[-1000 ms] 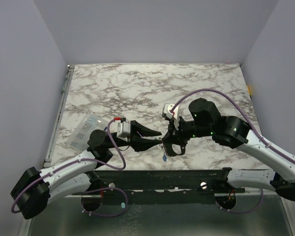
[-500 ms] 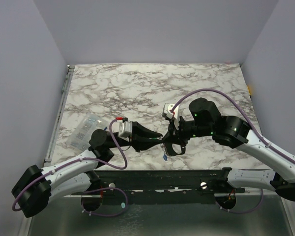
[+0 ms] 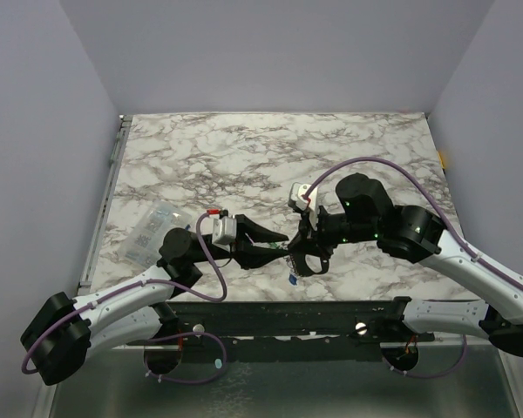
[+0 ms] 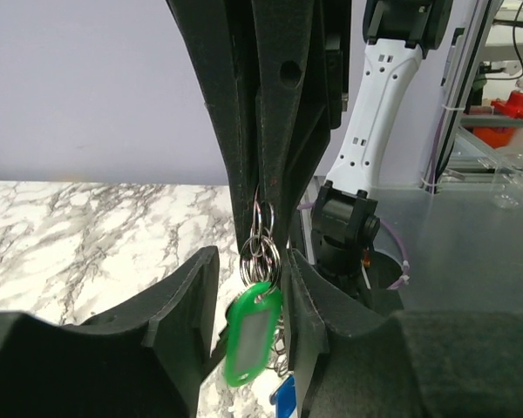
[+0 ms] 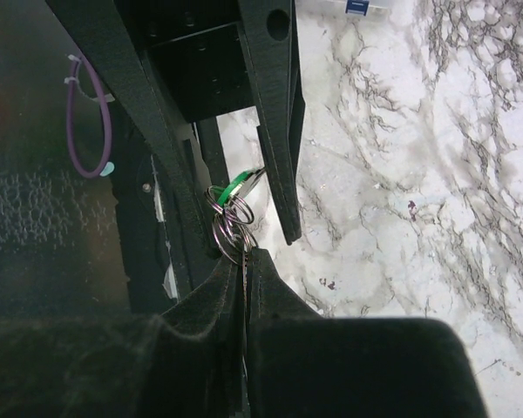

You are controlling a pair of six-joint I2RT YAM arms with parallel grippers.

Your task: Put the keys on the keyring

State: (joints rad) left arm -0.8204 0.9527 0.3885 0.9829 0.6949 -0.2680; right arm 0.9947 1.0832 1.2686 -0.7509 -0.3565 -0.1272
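Keyring (image 4: 260, 248) held up for threading

The keyring hung from the right gripper (image 5: 241, 257), whose fingers were pressed together on it, likely to steady it. Below that gripper dangled the green key (image 4: 251, 335) and blue key (image 4: 283, 396). The left gripper (image 4: 253, 266), just under it, stood partly spread around the green key, seemingly lining up a grip.

The blue key (image 4: 283, 399) is cut off by the lower edge of the left wrist view, and the top of the keyring (image 4: 260, 248) is hidden between the closed fingers of the right gripper (image 5: 242, 259).
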